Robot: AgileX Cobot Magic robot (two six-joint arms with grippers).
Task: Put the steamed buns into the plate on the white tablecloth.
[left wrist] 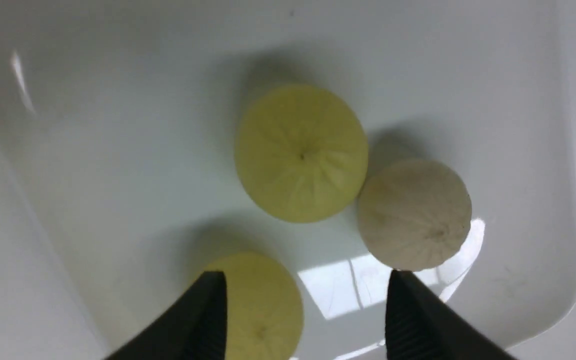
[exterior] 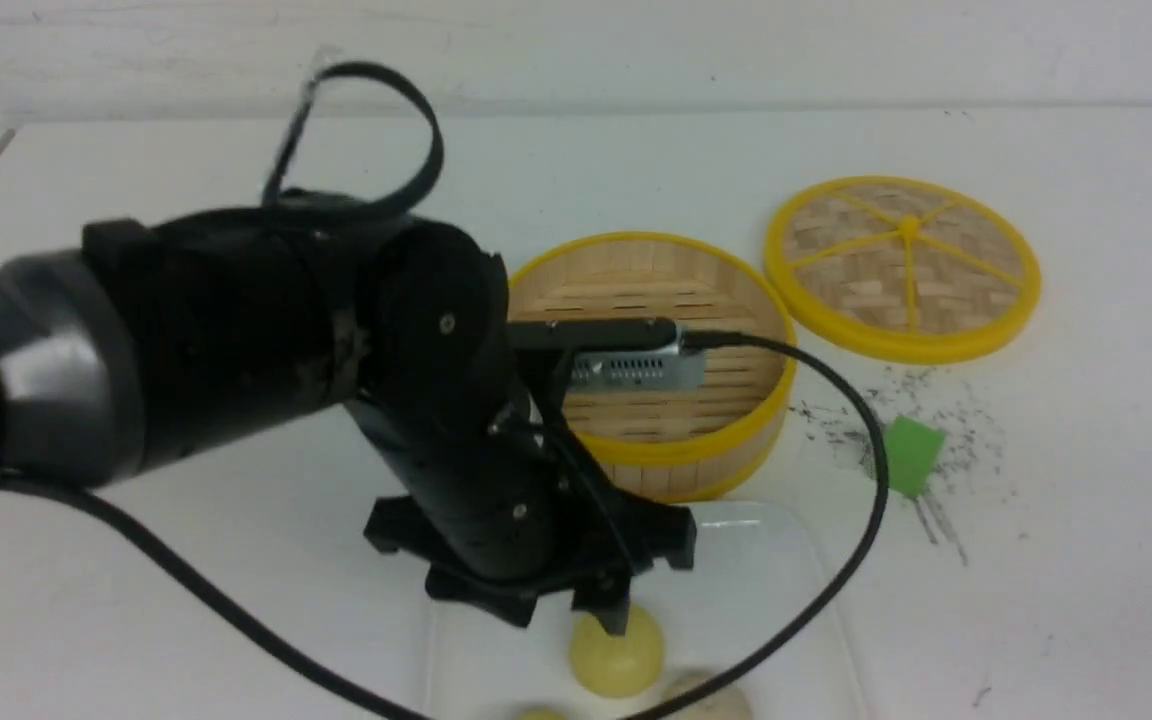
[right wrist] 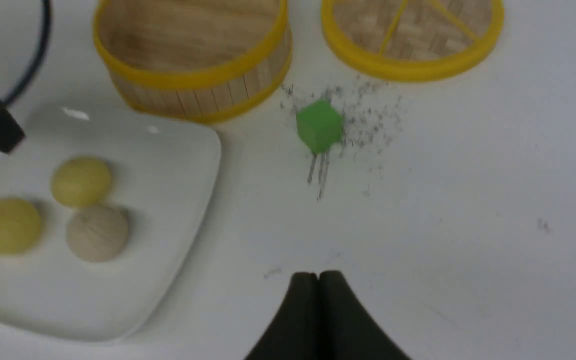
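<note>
Three steamed buns lie together in the white plate: a yellow-green one, an off-white one and a second yellow-green one. My left gripper is open and empty just above them, with one finger over the near yellow-green bun. In the front view the left gripper hangs over the plate beside a yellow-green bun. My right gripper is shut and empty over the white tablecloth, to the right of the plate.
The empty bamboo steamer basket stands just behind the plate. Its woven lid lies flat to the right. A small green cube sits among dark scuff marks. The left arm's cable loops over the basket.
</note>
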